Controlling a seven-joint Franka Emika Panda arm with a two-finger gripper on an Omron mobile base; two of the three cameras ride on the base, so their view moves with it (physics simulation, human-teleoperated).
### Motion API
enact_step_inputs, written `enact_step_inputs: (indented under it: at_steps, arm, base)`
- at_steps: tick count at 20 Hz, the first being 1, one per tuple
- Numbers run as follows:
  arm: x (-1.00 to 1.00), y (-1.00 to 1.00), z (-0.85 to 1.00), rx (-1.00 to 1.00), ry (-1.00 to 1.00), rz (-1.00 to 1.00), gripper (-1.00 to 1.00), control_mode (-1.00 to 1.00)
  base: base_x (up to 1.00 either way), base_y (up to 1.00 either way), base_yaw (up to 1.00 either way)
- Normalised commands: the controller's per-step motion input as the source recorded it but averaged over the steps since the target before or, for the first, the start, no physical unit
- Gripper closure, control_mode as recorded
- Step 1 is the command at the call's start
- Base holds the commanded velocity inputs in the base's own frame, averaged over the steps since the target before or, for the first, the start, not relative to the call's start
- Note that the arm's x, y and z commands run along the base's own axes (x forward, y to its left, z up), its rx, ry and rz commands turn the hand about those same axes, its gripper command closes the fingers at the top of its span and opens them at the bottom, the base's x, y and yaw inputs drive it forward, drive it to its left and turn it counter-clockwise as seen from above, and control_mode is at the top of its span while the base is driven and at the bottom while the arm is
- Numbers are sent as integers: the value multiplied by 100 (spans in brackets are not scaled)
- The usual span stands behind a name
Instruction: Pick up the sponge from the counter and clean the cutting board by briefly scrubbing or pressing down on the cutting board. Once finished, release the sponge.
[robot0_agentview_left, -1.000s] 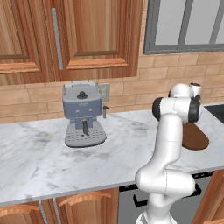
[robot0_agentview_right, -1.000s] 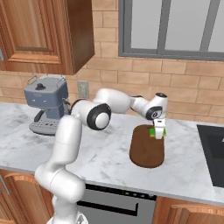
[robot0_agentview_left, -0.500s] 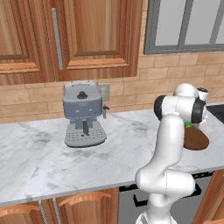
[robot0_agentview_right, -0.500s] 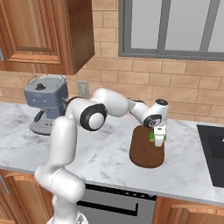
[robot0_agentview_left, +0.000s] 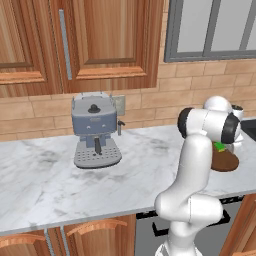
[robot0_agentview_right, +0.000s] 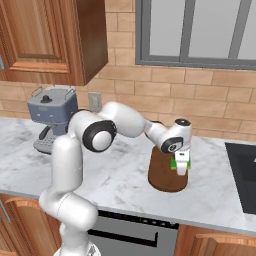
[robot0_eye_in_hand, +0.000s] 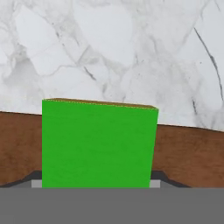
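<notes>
Gripper (robot0_agentview_right: 181, 168) clamps its jaws around the green sponge (robot0_eye_in_hand: 99, 144), low over the brown cutting board (robot0_agentview_right: 167, 171) on the marble desk (robot0_agentview_right: 125, 175), coffee machine (robot0_agentview_right: 52, 118) well apart.

Sponge (robot0_agentview_right: 178, 163) over the cutting board (robot0_agentview_right: 164, 176), right of the coffee machine (robot0_agentview_right: 51, 117).
</notes>
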Motion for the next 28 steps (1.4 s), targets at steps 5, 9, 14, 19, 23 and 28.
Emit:
enact_step_inputs:
  at_steps: [5,9,14,19,23,28]
  arm:
    - [-57,0,-25,-2,24,0,100,-100]
    - [-94,0,-52,1,-4,0,100,-100]
    - [-94,0,-51,4,-3,0,100,-100]
    - [-87,0,-35,3,3,0,100,-100]
    - [-88,0,-36,3,4,0,100,-100]
    - [-83,21,-39,2,0,0,100,-100]
  base:
    - [0,0,0]
    - [0,0,0]
    - [0,0,0]
    - [0,0,0]
    - [0,0,0]
    - [0,0,0]
